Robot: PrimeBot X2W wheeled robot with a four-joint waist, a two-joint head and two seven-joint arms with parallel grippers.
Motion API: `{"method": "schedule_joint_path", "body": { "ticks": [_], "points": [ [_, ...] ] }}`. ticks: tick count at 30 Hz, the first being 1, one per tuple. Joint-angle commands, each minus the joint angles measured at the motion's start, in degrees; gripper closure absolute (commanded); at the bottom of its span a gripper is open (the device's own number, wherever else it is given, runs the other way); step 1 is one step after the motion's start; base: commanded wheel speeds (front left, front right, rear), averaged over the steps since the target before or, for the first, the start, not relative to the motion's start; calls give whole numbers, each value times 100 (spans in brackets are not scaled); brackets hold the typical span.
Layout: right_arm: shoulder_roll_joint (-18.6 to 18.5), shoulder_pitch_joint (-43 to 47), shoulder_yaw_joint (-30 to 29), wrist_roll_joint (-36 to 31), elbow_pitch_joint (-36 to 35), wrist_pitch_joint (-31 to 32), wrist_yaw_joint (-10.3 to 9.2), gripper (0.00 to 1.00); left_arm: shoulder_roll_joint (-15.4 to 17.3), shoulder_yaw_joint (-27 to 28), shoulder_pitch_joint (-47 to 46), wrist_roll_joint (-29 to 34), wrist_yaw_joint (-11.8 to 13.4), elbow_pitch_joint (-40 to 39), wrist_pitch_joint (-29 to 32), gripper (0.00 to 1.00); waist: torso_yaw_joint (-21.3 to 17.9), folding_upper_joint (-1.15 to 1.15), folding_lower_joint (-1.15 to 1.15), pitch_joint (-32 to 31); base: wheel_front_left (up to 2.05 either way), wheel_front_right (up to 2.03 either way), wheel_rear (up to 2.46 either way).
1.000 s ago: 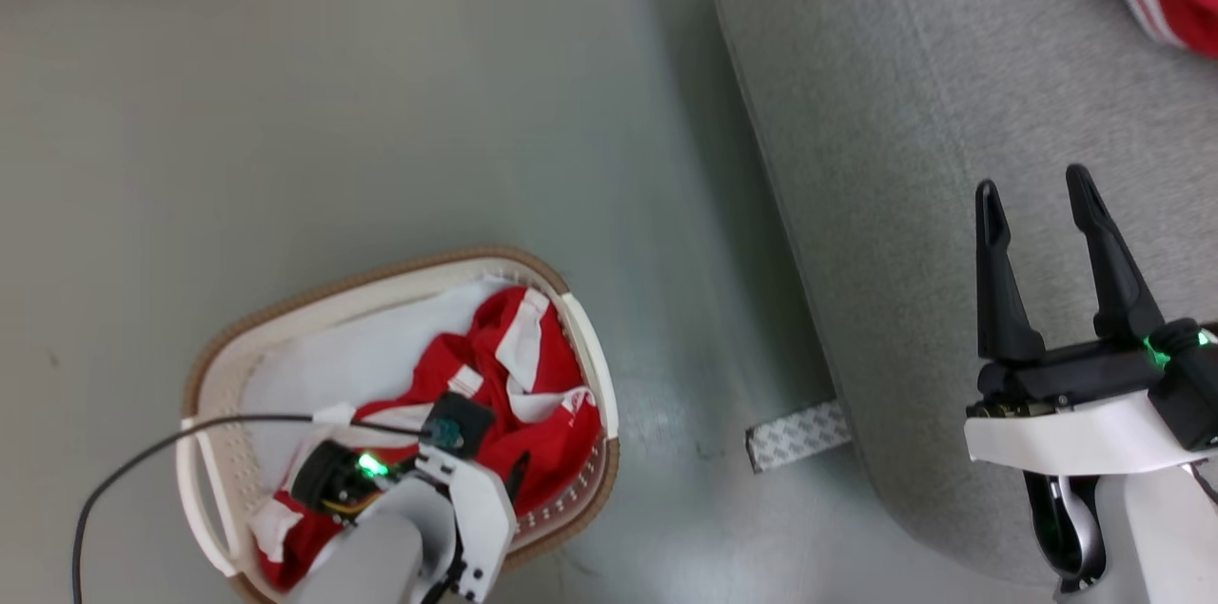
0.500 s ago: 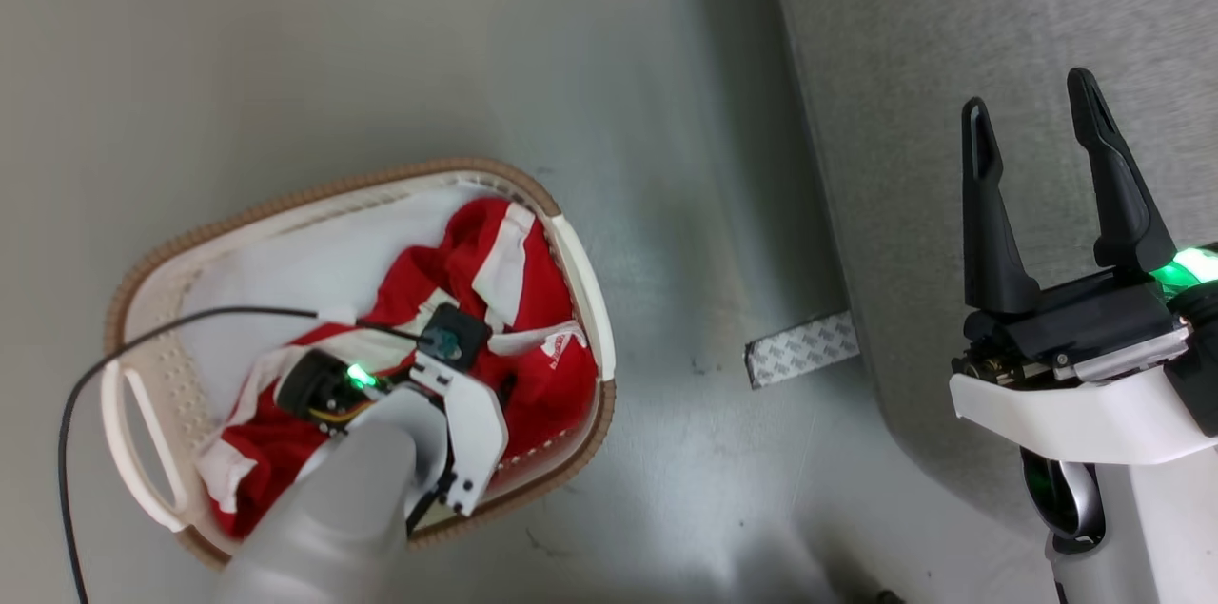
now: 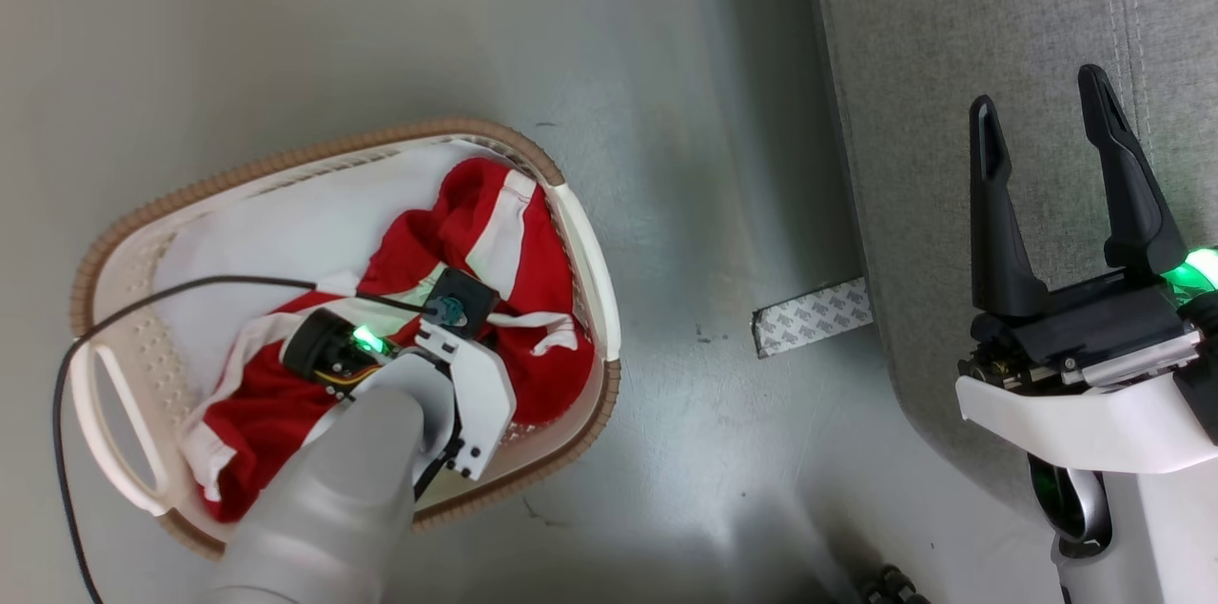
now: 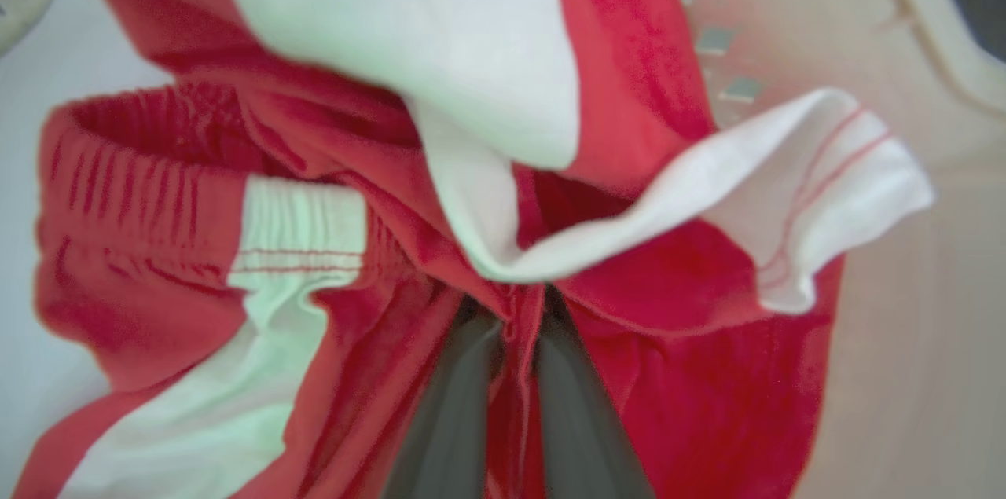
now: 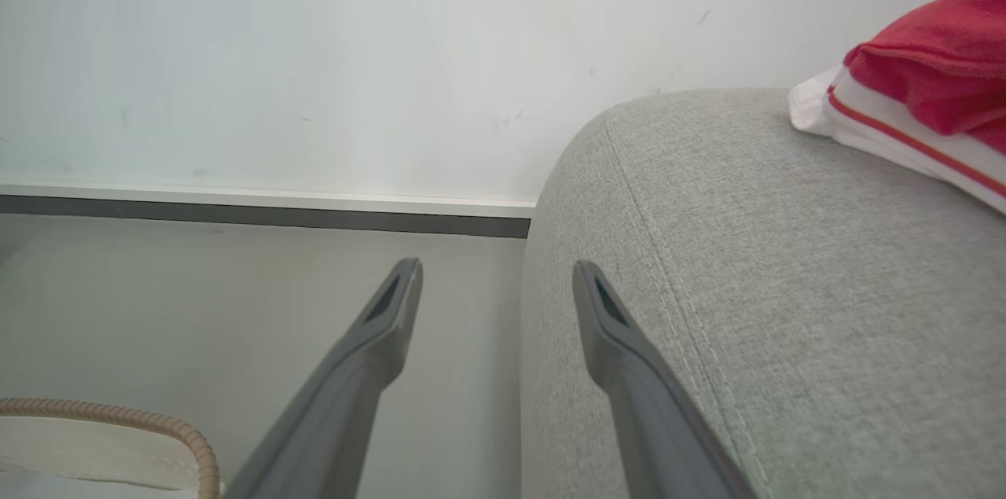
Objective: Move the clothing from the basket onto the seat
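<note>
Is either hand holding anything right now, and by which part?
The left hand pinches a red fold of the clothing inside the basket. The right hand is open, holding nothing.

one basket (image 3: 582, 243), one seat (image 3: 952, 62), two claws (image 4: 519, 314) (image 3: 1039, 105)

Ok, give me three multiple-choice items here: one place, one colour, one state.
1. The left gripper is: A. on a shelf B. inside the basket C. in a drawer
2. The basket's rim band is: A. brown B. blue C. black
3. The right gripper is: A. shut on a towel B. shut, empty C. open, empty
Answers: 1 B, its fingers pinch red clothing beside the perforated basket wall; 2 A, the head view shows a brown band; 3 C, its fingers stand apart with nothing between.
</note>
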Motion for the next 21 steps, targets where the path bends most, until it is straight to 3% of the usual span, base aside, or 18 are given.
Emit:
{"method": "schedule_joint_path", "body": {
  "ticks": [1,9,21],
  "points": [
    [-7,66,-24,-28,10,0,-13,0,-6,-16,-46,-51,-15,9,-81,100,27,0,0,-61,0,0,0],
    [-6,210,-60,65,207,0,-14,0,-84,152,278,-638,-22,-111,-635,100,211,0,0,-770,0,0,0],
    [-46,820,-99,143,698,0,-13,0,-97,227,1362,-1403,-18,-764,-857,100,538,0,0,-2521,0,0,0]
  ]
}}
